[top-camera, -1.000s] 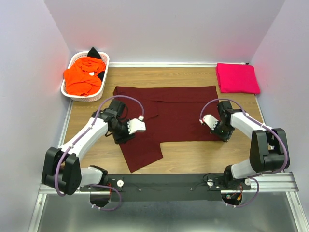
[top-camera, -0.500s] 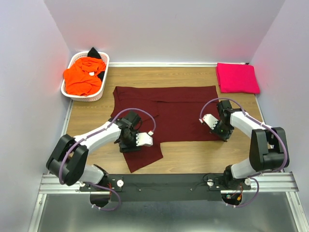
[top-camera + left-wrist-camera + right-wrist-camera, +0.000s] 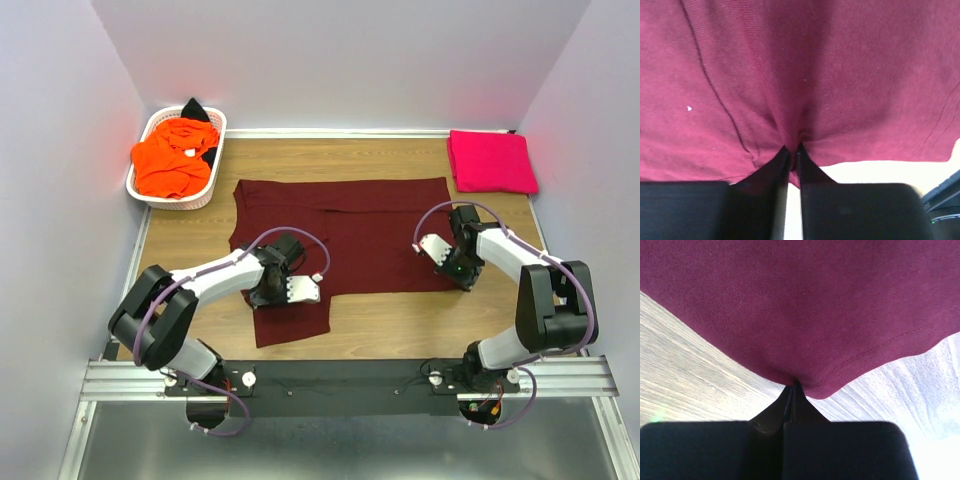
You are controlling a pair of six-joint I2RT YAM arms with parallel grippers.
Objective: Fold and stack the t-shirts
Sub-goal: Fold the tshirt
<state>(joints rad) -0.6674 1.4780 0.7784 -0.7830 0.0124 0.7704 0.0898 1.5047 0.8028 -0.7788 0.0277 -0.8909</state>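
Dark maroon cloth t-shirt (image 3: 370, 225) lies spread flat across the middle of the wooden table (image 3: 400, 320), one flap reaching toward the near edge, with bare wood in front of it and at both sides. A folded bright pink t-shirt (image 3: 490, 160) sits in the far right corner. A white plastic lattice basket (image 3: 180, 202) holding a crumpled orange t-shirt (image 3: 170, 160) and a black t-shirt (image 3: 196, 108) is at the far left. From the left wrist, the left gripper (image 3: 792, 150) pinches a gathered pucker of maroon cloth beside its edge. From the right wrist, the right gripper (image 3: 792, 382) is clamped on the stitched hem, just above the wood.
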